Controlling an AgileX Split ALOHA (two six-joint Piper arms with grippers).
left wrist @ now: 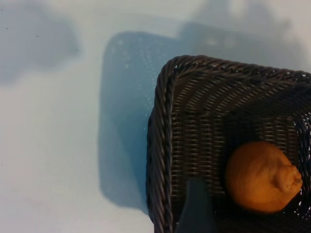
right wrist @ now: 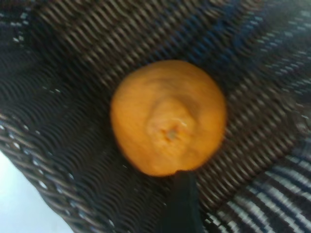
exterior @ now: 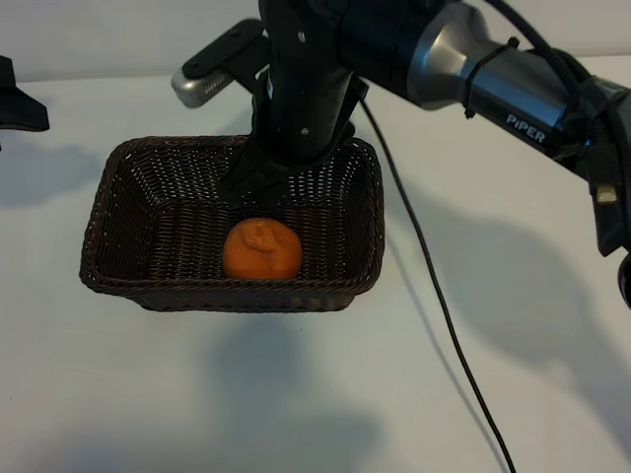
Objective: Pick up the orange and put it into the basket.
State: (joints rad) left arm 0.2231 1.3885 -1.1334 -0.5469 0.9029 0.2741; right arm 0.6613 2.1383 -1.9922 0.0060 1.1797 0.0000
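From outside the rig, the orange (exterior: 261,250) sits on the floor of the basket (exterior: 118,286), toward the near wall. The right end effector (exterior: 258,184) hangs above it, pointing steeply down, its dark fingers spread and clear of the fruit, holding nothing. The left arm (exterior: 15,99) is parked at the far left edge of the table (exterior: 118,394); its end effector is only partly shown here.

In the left wrist view, the orange (left wrist: 262,177) lies inside the basket's corner (left wrist: 163,145), and one dark finger (left wrist: 197,208) of the left end effector pokes in; whether that one is open I cannot tell from here.

In the right wrist view, the orange (right wrist: 168,116) fills the middle, stem dimple up, on the weave (right wrist: 63,97), untouched. It looks firm, fairly light, its dimpled skin grippy; being round it would roll, so I would take it across its widest middle, from above
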